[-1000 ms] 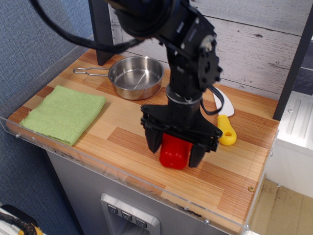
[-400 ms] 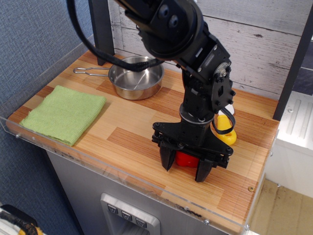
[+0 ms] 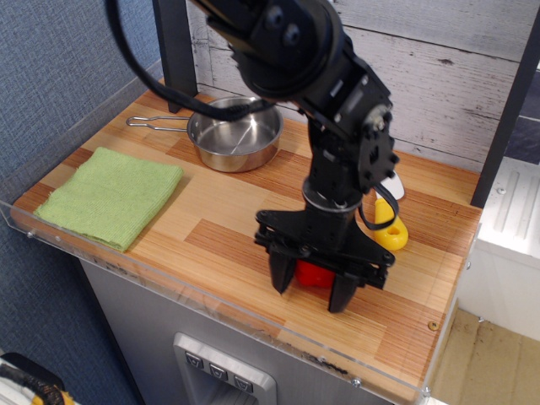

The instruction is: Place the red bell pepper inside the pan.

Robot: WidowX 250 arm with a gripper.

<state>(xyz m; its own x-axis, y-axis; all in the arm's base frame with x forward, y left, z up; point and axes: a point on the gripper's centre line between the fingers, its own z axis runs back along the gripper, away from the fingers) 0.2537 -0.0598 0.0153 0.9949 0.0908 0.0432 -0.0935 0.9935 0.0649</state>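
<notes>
The arm reached down near the front edge of the wooden counter (image 3: 219, 228), its gripper (image 3: 310, 285) lowered over the red pepper (image 3: 314, 272), of which only a small red patch showed between the two dark fingers (image 3: 280, 272). The jaws stood on either side of the pepper, left and right, but whether they pressed on it or merely bracketed it could not be told, since the gripper body hid most of the toy. The pepper appeared to rest on the counter, low between the fingers. The pan (image 3: 234, 132) sat empty at the back left of the counter, well apart from the pepper, its thin wire handle pointing left. A green cloth (image 3: 110, 196) lay at the front left, and the yellow handle of a toy knife (image 3: 390, 226) showed just behind the gripper on the right. The step in hand looked like the grasp itself, so the task was at an early stage, with nothing yet in the pan. The next move would call for a firm hold on the glossy, lobed plastic, then a lift clear of the counter and a carry back and to the left over the pan's shallow rim.
</notes>
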